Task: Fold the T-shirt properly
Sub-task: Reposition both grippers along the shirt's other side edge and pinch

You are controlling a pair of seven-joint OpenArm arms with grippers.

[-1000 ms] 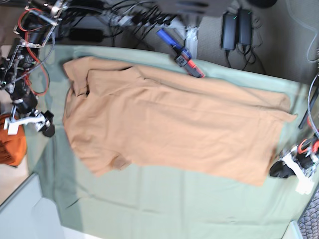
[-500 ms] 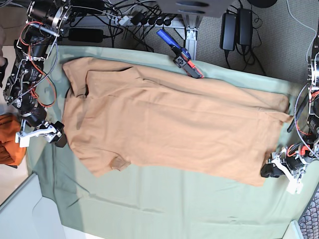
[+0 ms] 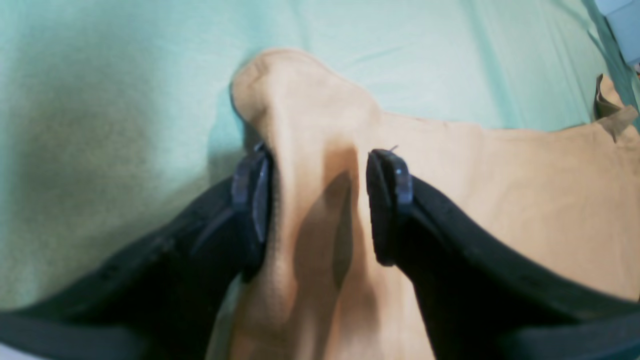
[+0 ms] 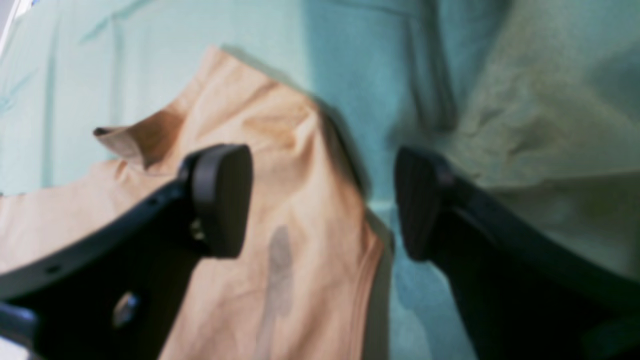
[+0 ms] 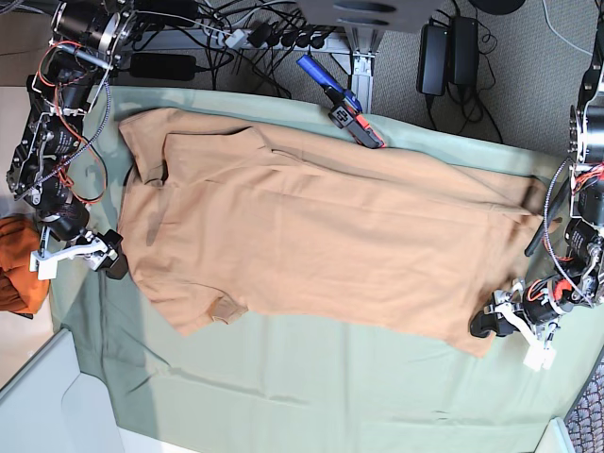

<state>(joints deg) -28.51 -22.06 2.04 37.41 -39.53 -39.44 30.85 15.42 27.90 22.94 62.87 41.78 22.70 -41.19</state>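
The peach-tan T-shirt (image 5: 330,236) lies spread flat on the pale green sheet (image 5: 311,387), collar end at the left of the base view. My left gripper (image 5: 486,326) is at the shirt's lower right corner. In the left wrist view this gripper (image 3: 320,205) is open, and its fingers (image 3: 252,200) straddle a raised ridge of the shirt (image 3: 500,200). My right gripper (image 5: 113,260) is at the shirt's left edge. In the right wrist view it (image 4: 320,205) is open, one finger (image 4: 222,200) over the shirt (image 4: 280,130) and the other over the sheet.
A darker orange cloth bundle (image 5: 19,274) lies off the sheet at the far left. A blue and red tool (image 5: 342,101) rests at the sheet's back edge. Cables and power bricks (image 5: 448,52) lie behind. A grey panel (image 5: 47,406) sits at the bottom left.
My left gripper has moved leftward in the base view onto the shirt's lower right corner. My right gripper has shifted right and down to the shirt's left edge.
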